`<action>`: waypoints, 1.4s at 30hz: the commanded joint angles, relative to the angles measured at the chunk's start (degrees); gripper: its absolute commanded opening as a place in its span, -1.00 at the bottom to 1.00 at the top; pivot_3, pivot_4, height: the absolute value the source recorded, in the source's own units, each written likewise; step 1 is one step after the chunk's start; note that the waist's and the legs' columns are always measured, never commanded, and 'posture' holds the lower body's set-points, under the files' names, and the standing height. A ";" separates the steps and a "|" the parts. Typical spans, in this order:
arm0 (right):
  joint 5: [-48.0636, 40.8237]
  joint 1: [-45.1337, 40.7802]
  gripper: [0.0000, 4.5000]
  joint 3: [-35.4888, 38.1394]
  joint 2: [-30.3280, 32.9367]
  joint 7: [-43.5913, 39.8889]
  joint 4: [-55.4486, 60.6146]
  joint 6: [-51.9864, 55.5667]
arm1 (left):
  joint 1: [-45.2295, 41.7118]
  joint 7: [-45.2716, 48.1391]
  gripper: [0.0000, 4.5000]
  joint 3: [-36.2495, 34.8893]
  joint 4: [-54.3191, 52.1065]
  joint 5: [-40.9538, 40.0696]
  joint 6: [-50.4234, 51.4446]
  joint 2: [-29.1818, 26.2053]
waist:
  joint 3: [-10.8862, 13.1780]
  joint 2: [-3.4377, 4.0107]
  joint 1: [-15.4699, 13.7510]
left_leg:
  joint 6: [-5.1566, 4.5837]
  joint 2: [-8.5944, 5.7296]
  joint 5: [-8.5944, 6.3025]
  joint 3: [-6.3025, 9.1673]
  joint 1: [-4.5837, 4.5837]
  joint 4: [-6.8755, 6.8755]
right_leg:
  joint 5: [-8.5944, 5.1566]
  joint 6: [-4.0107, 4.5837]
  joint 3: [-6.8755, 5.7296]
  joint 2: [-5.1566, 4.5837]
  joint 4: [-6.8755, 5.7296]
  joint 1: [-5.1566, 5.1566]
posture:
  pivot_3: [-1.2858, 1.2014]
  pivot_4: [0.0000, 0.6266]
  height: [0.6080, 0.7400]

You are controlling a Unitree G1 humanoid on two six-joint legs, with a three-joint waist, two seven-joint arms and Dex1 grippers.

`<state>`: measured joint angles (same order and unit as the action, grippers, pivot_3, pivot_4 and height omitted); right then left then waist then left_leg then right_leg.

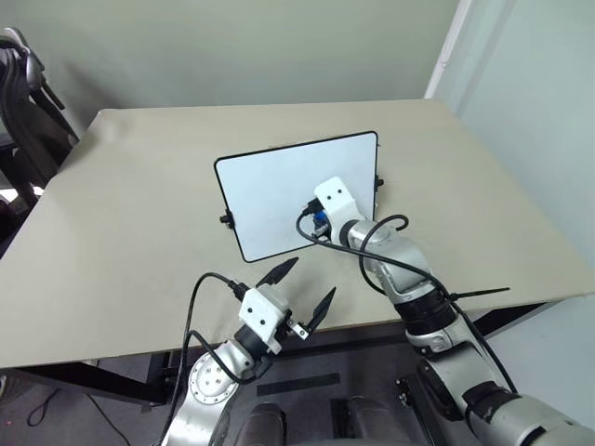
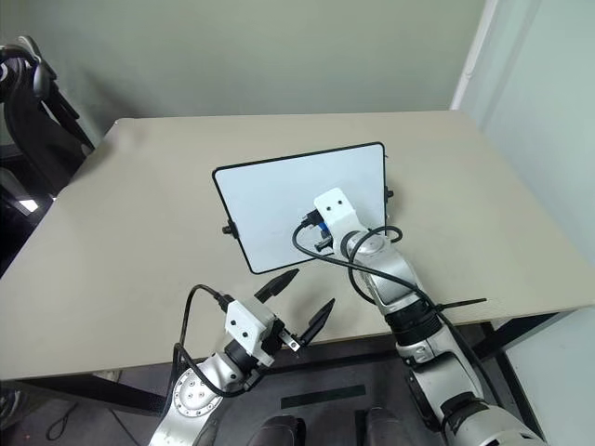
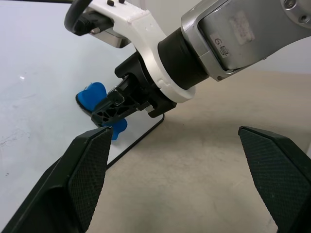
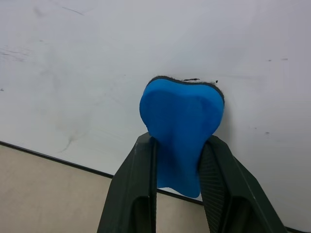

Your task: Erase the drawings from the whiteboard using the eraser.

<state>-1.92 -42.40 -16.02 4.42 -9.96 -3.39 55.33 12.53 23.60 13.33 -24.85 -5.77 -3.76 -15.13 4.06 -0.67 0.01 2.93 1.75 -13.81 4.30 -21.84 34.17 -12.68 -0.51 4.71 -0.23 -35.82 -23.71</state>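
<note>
where the beige table (image 1: 121,232) fills the head views, the whiteboard (image 1: 270,190) stands tilted on it near the middle, its long sides running slightly aslant and small black knobs at its side edges. right arm: reaches forward over the near edge of the table to the board's near right part. right hand (image 4: 177,160): fingers pressed onto the blue eraser (image 4: 182,126), one on each side, with the eraser's far end against the white surface close to the board's near black frame. left hand (image 1: 305,290): fingers spread wide with nothing between them, poised over the near edge of the table, apart from the board and pointing toward the right hand. drawings: a few faint dark specks and smudges show on the board beside the eraser; no clear blue scribble can be made out.
</note>
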 commanded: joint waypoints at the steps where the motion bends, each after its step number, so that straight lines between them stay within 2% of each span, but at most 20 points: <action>1: 1.64 -2.00 -0.49 3.53 -0.16 2.83 -0.53 -0.50 | 0.12 0.13 1.00 -0.37 -2.81 -0.49 -0.84 -0.11 | 0.01 -0.01 -0.03 | 0.00 0.00 0.00 0.00 0.00 0.00 | -0.01 -0.02 0.00 0.00 0.00 -0.03 | 0.03 -0.52 0.85; 8: -0.18 -3.83 -0.49 8.48 -2.03 3.43 2.63 -1.30 | 0.37 0.24 1.00 -0.29 -3.24 -0.67 -0.58 -0.37 | 0.03 -0.03 -0.03 | 0.01 0.00 0.00 -0.01 -0.14 0.00 | 0.04 -0.04 0.00 0.00 -0.03 -0.07 | 0.03 -0.52 0.85; 11: -0.38 -3.85 -0.49 8.19 -2.96 2.92 3.42 -0.90 | 0.43 0.24 1.00 -0.25 -3.39 -0.70 -0.46 -0.43 | 0.01 -0.06 0.07 | 0.01 0.00 0.00 -0.01 -0.09 -0.01 | 0.10 -0.12 0.00 0.01 -0.04 -0.08 | 0.03 -0.52 0.85; 17: 0.10 -1.40 -0.49 2.95 -4.56 1.30 3.38 0.58 | 0.55 0.25 1.00 -0.21 -3.64 -0.72 -0.34 -0.56 | -0.01 -0.08 0.48 | -0.03 0.00 0.02 -0.01 0.00 -0.01 | 0.24 -0.20 0.00 0.01 -0.02 0.01 | 0.03 -0.52 0.85; 20: -0.14 -1.33 -0.49 2.66 -5.23 1.40 3.02 0.99 | 0.55 0.26 1.00 -0.23 -3.63 -0.71 -0.37 -0.61 | 0.00 -0.06 0.53 | -0.01 0.02 0.00 0.01 0.39 -0.02 | 0.15 -0.34 0.00 0.03 -0.02 0.05 | 0.03 -0.52 0.85; 31: 1.13 -1.57 -0.49 1.44 -6.20 1.69 -4.89 -0.57 | 0.16 0.23 1.00 0.20 -3.01 -0.39 -0.41 -0.47 | 0.05 0.02 0.48 | 0.13 0.01 -0.44 0.00 0.39 -0.02 | 0.16 -0.27 0.01 0.02 0.01 -0.10 | 0.03 -0.52 0.85; 42: -1.05 -4.47 -0.49 6.06 -7.28 1.85 -0.21 -2.44 | -0.06 0.07 1.00 0.34 -2.82 -0.18 -0.35 -0.31 | 0.05 -0.03 0.46 | 0.11 0.01 -0.42 -0.02 0.19 0.01 | 0.27 -0.14 0.00 0.02 -0.01 -0.42 | 0.03 -0.52 0.85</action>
<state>-2.27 -44.05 -11.37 -2.22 -7.97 -7.51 54.48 12.83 23.67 13.58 -25.95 -5.78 -3.69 -15.68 4.11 -0.71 0.47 3.04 1.76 -14.23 4.28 -21.66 34.19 -12.38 -0.62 4.71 -0.20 -35.83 -24.14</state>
